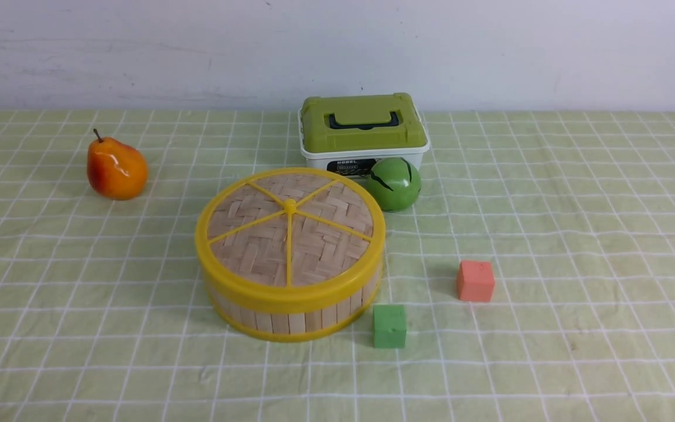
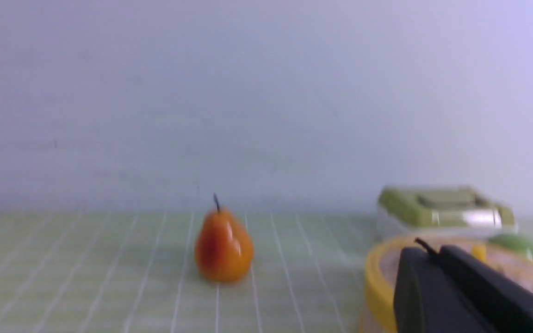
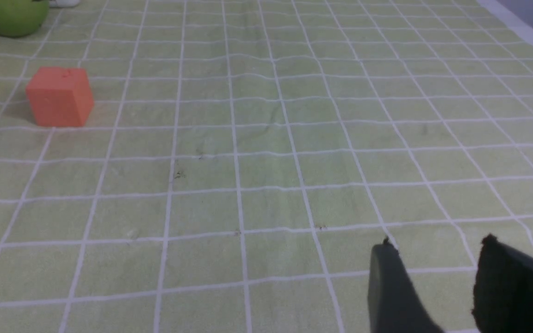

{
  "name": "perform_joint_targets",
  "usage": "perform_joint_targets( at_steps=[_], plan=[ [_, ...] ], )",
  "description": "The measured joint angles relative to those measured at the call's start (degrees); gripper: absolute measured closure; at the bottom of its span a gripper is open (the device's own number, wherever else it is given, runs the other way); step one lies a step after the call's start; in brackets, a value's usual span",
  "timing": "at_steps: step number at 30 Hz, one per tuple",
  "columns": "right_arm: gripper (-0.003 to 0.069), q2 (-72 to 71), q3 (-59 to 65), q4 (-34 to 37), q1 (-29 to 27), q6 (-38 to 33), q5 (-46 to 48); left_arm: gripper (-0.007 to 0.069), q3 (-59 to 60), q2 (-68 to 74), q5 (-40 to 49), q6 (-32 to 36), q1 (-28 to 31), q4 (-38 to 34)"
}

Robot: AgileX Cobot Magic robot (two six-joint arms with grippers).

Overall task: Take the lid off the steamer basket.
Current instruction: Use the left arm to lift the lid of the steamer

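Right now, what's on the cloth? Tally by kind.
Fruit-like toys: 2, pear and green striped ball
Cubes: 2, orange cube and green cube
Containers: 2, steamer basket with its lid on, and green-lidded box
Total: 6
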Motion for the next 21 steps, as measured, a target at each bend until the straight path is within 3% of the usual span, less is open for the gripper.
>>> perform_joint_targets(
  at_steps=[1, 7, 15, 19, 21],
  plan=[
    [0.0418, 0.00, 0.00, 0.00, 0.00, 0.00, 0.00, 0.0588, 0.00, 0.00, -5.18, 0.00, 0.00, 0.11],
    [0.0418, 0.00, 0.00, 0.00, 0.00, 0.00, 0.00, 0.0586, 0.00, 0.00, -16.79, -3.42, 0.00, -0.91],
    [0.0418, 0.00, 0.00, 0.00, 0.00, 0.00, 0.00, 0.0577, -0.28, 0.00, -21.94, -21.49, 0.00, -1.80],
    [0.0418, 0.00, 0.00, 0.00, 0.00, 0.00, 0.00, 0.0589, -8.57, 1.69, -14.17, -26.22, 0.00, -0.34],
    [0.0418, 0.00, 0.00, 0.00, 0.00, 0.00, 0.00, 0.0624, -19.44, 7.34, -3.36, -25.77, 0.00, 0.94]
  ],
)
